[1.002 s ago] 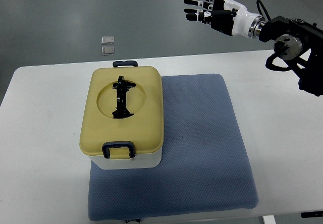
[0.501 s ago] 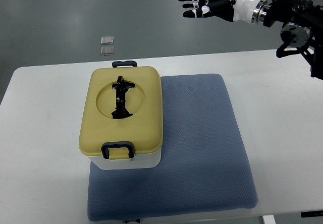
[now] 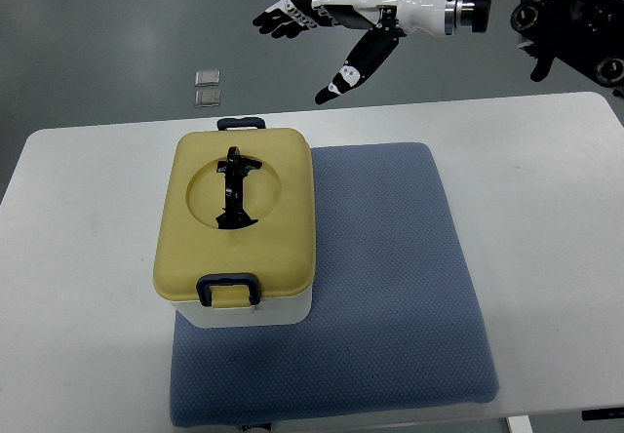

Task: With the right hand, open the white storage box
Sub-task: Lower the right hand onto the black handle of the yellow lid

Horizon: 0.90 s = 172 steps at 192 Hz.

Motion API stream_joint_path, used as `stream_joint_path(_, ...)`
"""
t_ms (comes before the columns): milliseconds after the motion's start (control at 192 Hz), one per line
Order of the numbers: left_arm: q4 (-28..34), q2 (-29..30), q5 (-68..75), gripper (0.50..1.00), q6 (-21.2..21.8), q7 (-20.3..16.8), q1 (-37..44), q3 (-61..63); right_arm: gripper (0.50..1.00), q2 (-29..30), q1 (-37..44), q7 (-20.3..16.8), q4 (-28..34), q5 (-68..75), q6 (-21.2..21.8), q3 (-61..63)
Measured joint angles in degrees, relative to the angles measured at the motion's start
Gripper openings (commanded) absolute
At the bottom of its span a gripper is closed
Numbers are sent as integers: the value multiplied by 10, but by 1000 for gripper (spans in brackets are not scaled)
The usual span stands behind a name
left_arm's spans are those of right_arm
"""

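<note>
Your right robot hand (image 3: 327,23) hung spread beyond the surface's (image 3: 546,209) far edge; the white storage box (image 3: 236,228) sat closed.

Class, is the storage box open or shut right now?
Shut. The yellow lid sits flat on the storage box, front latch down.
</note>
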Motion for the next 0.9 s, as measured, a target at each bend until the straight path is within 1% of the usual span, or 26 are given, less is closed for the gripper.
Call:
stream_joint_path(94, 0, 0, 0, 1000, 0, 0, 0, 0, 928, 3, 16, 4, 26, -64, -1, -3)
stream_joint_path(183, 0, 0, 0, 1000, 0, 0, 0, 0, 928, 5, 31, 15, 49, -117, -1, -6)
stream_joint_path(271, 0, 0, 0, 1000, 0, 0, 0, 0, 928, 16, 46, 24, 60, -162, -1, -8)
stream_joint_path(397, 0, 0, 0, 1000, 0, 0, 0, 0, 928, 48, 74, 28, 64, -201, -1, -25)
stream_joint_path(585, 0, 0, 0, 1000, 0, 0, 0, 0, 926, 94, 122, 35, 64, -229, -2, -85)
stream_joint_path(689, 0, 0, 0, 1000, 0, 0, 0, 0, 926, 117, 131, 36, 64, -244, -3, -97)
stream_joint_path(898, 0, 0, 0, 1000, 0, 0, 0, 0, 926, 138, 131, 36, 64, -287, -3, -101)
